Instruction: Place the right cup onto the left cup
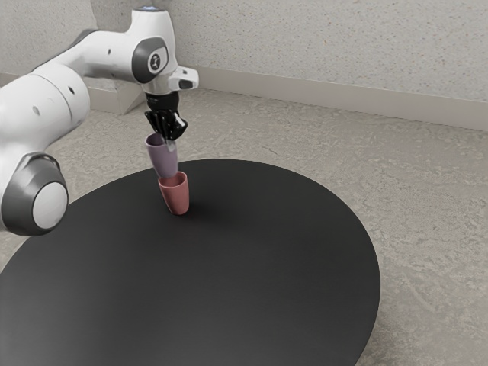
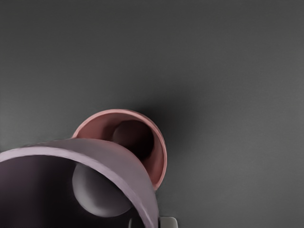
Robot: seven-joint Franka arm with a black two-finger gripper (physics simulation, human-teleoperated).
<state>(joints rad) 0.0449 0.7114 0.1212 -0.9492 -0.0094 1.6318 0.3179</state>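
In the exterior view my gripper points down at the rim of the purple cup, its fingers pinching one side of the cup's wall. The wrist view has the gripper with one fingertip inside the purple cup and one outside. That cup hangs upright above the pink cup, which stands upright on the table. From the hand, the pink cup has its open mouth partly covered by the purple one, their centres offset. Whether the two cups touch, I cannot tell.
The cups are near the far edge of the round black table. A speckled floor surrounds it, with a pale wall behind.
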